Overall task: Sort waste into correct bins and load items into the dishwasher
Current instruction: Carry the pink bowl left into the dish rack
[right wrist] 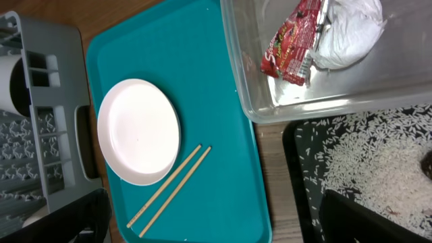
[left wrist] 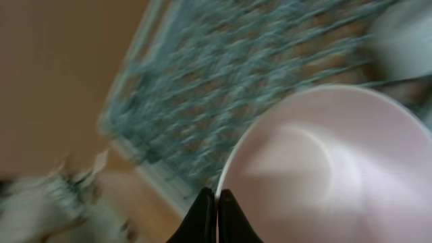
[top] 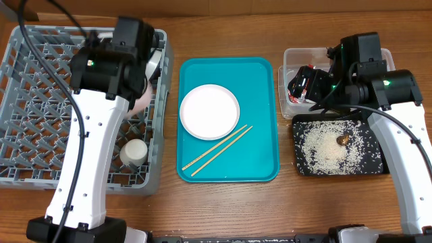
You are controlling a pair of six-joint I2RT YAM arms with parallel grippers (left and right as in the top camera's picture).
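Observation:
My left gripper [left wrist: 217,202] is shut on the rim of a pale pink bowl [left wrist: 337,169] and holds it over the grey dish rack [top: 40,101]; the bowl peeks out under the arm in the overhead view [top: 140,101]. A small white cup [top: 133,152] stands in the rack. The white plate [top: 209,111] and the chopsticks [top: 217,150] lie on the teal tray. My right gripper [right wrist: 216,223] is open and empty above the clear tub [top: 291,61]. The tub holds the red wrapper [right wrist: 291,40] and the white tissue [right wrist: 347,30]. Rice and a brown bit [top: 342,140] lie in the black tray [top: 374,165].
The teal serving tray [top: 260,135] sits between the rack and the two bins. Another white shape [top: 156,62] shows in the rack behind my left arm, mostly hidden. Wooden tabletop runs along the front edge.

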